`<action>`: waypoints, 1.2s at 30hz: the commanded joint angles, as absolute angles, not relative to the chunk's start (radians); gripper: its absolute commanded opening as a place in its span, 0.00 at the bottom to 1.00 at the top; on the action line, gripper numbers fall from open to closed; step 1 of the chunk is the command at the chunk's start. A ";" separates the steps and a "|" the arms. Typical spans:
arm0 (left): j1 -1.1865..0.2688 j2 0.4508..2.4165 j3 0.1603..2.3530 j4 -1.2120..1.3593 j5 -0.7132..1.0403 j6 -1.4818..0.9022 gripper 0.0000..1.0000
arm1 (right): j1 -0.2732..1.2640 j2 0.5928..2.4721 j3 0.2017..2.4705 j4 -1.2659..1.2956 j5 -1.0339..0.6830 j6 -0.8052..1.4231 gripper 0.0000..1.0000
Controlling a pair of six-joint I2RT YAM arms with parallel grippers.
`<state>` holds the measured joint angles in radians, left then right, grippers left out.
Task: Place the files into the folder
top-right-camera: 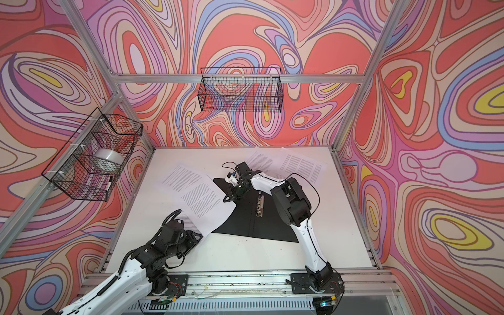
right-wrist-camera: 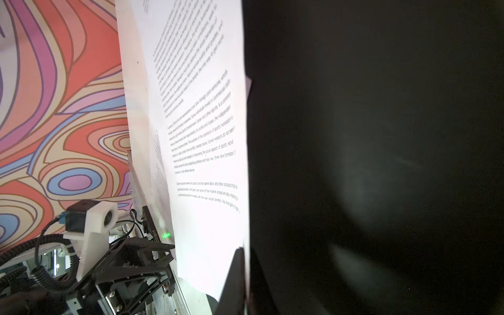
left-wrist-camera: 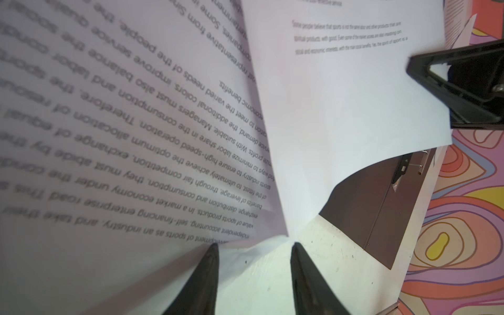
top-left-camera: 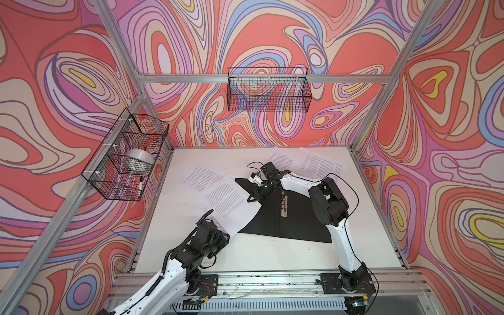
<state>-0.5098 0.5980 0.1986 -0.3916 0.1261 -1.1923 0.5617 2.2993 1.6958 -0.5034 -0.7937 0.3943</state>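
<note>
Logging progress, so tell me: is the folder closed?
No, the folder lies open in both top views, black inside up, with its metal clip bare.

Folder (top-left-camera: 297,221): left part under sheet (top-left-camera: 226,201), right edge behind right arm (top-left-camera: 327,201), outer face down, colour unseen. Print too small to read in both top views. Far sheets (top-left-camera: 319,163): near edges partly behind same arm. Left wrist view: close page (left-wrist-camera: 109,136) print blurred, page cut by picture edges. Right wrist view: folder just dark blur; right gripper (right-wrist-camera: 246,252), one finger lost against it. Marker (top-left-camera: 140,188) in left basket (top-left-camera: 109,191): too small for detail.
</note>
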 commanded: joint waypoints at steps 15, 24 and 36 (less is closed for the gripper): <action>-0.512 0.625 0.451 -0.560 0.133 -1.057 1.00 | 0.397 1.946 1.611 -0.448 -0.765 0.467 0.00; -0.534 1.033 0.578 -0.326 0.310 -0.939 1.00 | 0.180 1.636 1.290 -0.316 -0.762 0.580 0.00; -0.645 1.496 0.888 -0.181 0.401 -0.871 1.00 | -0.169 1.344 0.837 -0.230 -0.740 0.660 0.00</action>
<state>-0.6315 1.4239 0.8379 -0.2409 0.3557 -0.8940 -0.1402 1.3857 0.8970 -0.2523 -0.7616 0.6418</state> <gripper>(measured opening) 0.996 0.047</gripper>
